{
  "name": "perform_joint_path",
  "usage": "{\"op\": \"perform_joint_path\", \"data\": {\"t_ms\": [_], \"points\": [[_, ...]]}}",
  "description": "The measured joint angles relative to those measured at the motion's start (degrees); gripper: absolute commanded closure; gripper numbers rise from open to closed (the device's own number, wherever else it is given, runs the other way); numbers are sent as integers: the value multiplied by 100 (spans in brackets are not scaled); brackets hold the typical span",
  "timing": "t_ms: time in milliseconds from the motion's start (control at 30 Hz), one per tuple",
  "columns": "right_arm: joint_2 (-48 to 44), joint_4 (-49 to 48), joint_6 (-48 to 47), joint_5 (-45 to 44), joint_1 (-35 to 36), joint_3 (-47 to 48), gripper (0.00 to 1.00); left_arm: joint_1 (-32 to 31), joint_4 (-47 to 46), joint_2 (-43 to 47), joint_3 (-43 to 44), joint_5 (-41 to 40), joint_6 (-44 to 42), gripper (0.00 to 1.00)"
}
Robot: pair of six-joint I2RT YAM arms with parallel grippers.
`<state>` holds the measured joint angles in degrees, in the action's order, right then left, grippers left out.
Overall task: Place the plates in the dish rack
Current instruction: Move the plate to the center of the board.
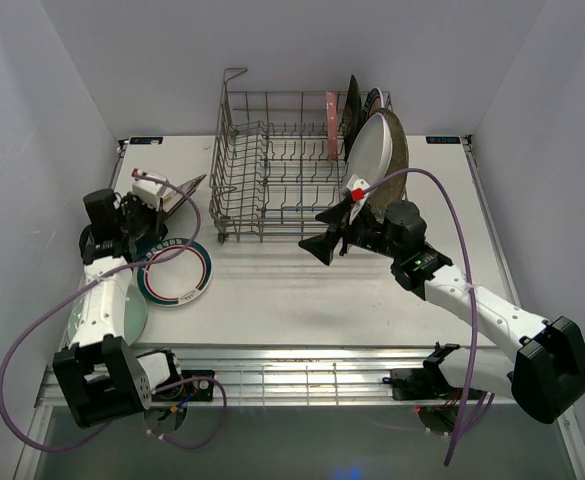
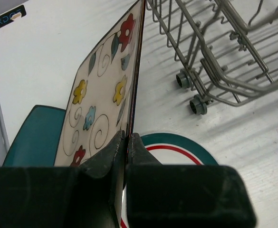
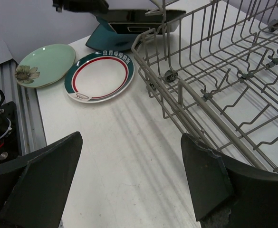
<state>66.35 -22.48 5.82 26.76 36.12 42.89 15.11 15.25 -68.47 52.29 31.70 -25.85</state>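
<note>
- Left claw (image 2: 128,142) is pinching the rim of the floral plate (image 2: 100,85). Its two fingers are nearly closed, with only the plate's edge between them.
- That plate is standing on edge in the grip, showing a cream face with red, yellow and blue flowers. Its far corner is pointing up toward the rack (image 1: 272,160).
- From above, the left claw is hanging over the left part of the table (image 1: 302,290), near the rack's near left corner. The floral plate is sitting outside the wires.
- Right claw (image 1: 324,232) is hovering just in front of the rack's near right side. Its jaws are spread wide and are gripping nothing.
- The rack is standing at the back middle of the table, with five plates leaning upright in its right end.
- These are a pink plate (image 1: 330,125), a black plate (image 1: 353,110), a dark-rimmed plate, a white plate (image 1: 372,150) and a brown plate (image 1: 400,135) showing behind the white one.
- A ringed plate (image 1: 177,272), round with a teal rim and a red ring, is lying flat on the table in front of the left claw.
- A teal plate (image 2: 34,133) is lying low and left of the floral plate in the left wrist view.
- A green plate (image 3: 43,64) is lying flat by the left table edge, right beside the ringed plate. In the top view the left arm is partly hiding it.
</note>
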Motion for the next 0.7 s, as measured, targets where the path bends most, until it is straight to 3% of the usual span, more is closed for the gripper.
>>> {"op": "perform_joint_path", "data": {"t_ms": [300,700], "points": [[-74,-4,0,4,2,0,10,-13,-577,1019,-1716,96,-693,100],[-74,-4,2,61,2,0,10,-17,-1141,1858,-2918,-175,-1569,100]]}}
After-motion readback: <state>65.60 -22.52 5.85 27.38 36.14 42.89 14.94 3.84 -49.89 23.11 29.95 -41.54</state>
